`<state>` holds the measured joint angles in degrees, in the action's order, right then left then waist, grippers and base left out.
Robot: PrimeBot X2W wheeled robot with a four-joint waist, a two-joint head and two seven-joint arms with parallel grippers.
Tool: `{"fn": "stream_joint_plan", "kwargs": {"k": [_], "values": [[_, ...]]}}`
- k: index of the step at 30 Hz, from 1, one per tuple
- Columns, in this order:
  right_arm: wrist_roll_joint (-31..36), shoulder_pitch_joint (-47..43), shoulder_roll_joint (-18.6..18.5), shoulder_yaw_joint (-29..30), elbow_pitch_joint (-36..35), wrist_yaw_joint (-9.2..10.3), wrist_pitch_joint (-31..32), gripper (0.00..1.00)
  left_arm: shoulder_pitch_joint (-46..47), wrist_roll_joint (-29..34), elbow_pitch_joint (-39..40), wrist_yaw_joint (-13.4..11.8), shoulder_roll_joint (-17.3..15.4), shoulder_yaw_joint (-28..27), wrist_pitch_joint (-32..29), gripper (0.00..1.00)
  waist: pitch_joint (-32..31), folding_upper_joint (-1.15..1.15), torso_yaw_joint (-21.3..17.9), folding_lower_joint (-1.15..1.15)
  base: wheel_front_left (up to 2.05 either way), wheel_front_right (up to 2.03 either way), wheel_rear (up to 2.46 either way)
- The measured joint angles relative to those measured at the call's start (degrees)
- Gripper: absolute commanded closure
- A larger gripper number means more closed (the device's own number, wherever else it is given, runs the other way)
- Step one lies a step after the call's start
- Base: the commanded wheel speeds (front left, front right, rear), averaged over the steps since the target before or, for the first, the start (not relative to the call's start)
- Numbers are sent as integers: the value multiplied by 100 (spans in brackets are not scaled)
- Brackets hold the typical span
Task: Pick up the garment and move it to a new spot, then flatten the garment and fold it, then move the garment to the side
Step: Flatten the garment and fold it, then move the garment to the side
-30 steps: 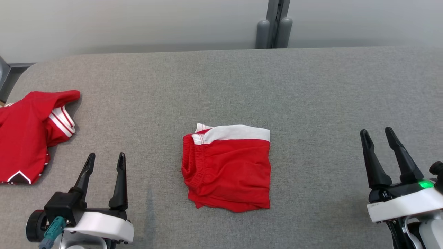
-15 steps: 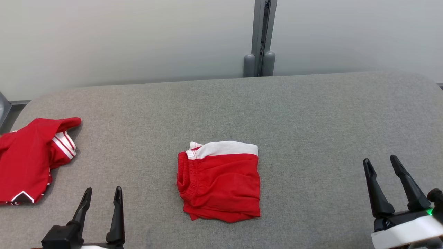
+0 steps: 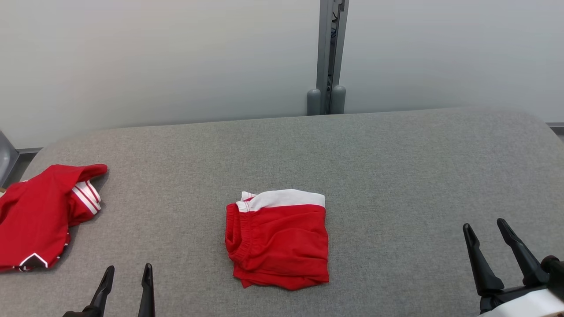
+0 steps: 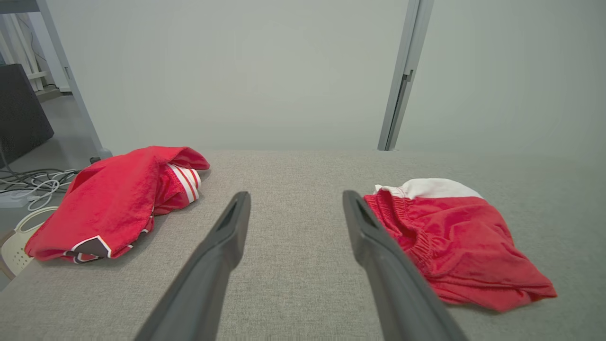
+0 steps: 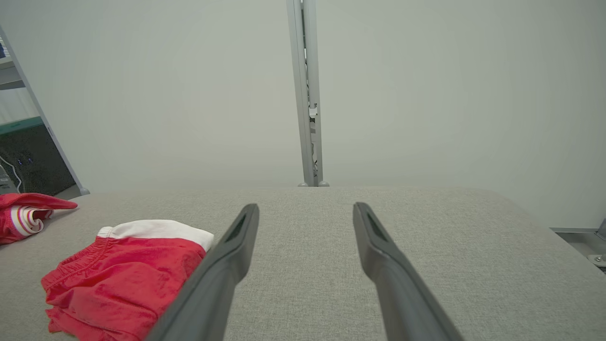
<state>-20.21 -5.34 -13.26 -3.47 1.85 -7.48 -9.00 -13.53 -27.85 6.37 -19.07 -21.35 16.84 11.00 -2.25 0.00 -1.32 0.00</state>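
Folded red shorts (image 3: 277, 240) lying mid grey counter (image 3: 396, 176). Empty left gripper (image 3: 128, 267) and right gripper (image 3: 484, 224) hanging either side, well apart from shorts, fingers standing spread wide. Crumpled red jersey (image 3: 35, 220) lying far left.

Crumpled red white-striped jersey (image 3: 35, 220) cut by head view's left edge; left gripper (image 3: 128, 269), right gripper (image 3: 484, 225) bodies cut by bottom edge.

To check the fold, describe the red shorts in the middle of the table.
The red shorts are thin fabric folded into a rough square, with a white band along the far edge and the gathered elastic waistband on the robot's left. They lie slightly rumpled on the grey table, touching nothing else.
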Motion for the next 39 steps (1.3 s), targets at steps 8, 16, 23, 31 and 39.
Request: {"fn": "stream_joint_plan", "kwargs": {"k": [8, 16, 23, 31, 39], "values": [[100, -10, -11, 27, 10, 0, 55, 0, -32, -9, -3, -15, -71, 22, -48, 0, -26, 0, 5, 0, 0, 0, 0], [166, -9, 19, 42, -2, 0, 80, 0, -32, -21, -5, -16, -97, 38, -71, 0, 2, 0, 30, 0, 0, 0, 0], [213, 1, 36, 47, -1, 0, 92, 0, -32, -48, -15, -15, -109, 49, -71, 0, 15, 0, 36, 0, 0, 0, 0], [254, 3, 47, 70, 20, 0, 102, 0, -21, -51, -26, -15, -110, 70, -66, 0, 28, 0, 55, 0, 0, 0, 0], [260, 3, 49, 103, 24, 0, 102, 0, -12, -51, -19, -24, -118, 93, -65, 0, 61, 0, 62, 0, 0, 0, 0]]}}
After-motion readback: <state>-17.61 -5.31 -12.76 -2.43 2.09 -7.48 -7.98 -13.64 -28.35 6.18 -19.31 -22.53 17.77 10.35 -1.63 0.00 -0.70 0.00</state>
